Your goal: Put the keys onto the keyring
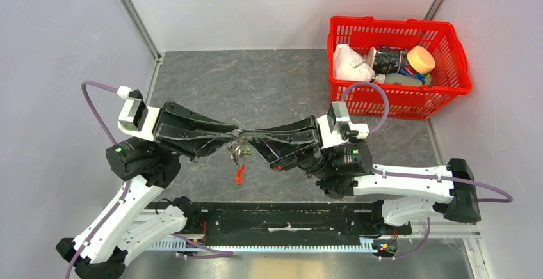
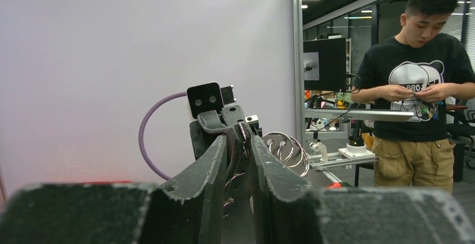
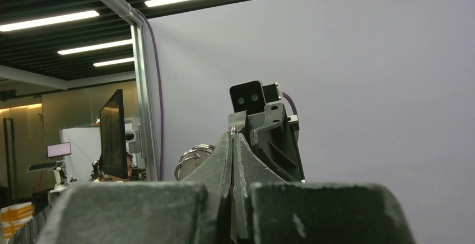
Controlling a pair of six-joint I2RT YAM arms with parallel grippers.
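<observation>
- L gripper (image 1: 229,135) and R gripper (image 1: 248,139) met tip to tip in mid-air over the table (image 1: 256,80).
- R jaws were pressed tight together. A thin sliver showed at the tips, but couldn't tell if it was a key or ring wire.
- L jaws stood a narrow gap apart with dark bits in the gap. The ring was gripped there.
- Ring (image 2: 288,151) coils stuck out just beside the L fingertips, betw. the two tools.
- Keys (image 1: 240,154) hung in a bunch right under the tips. The red end of the strap (image 1: 239,175) dangled below them, well above the table.
- Can't tell which keys were already threaded; too small and bunched.
- Risk: if either grip slackens, the whole bunch prob. drops to the table.
- Risk: arms pulling apart or twisting out of line could bend the coil or pop the key off the wire end.
- Risk: the hanging wt of strap and keys may swing and spoil alignment.
- Risk: tips this close could clash if either arm pushes in further.
</observation>
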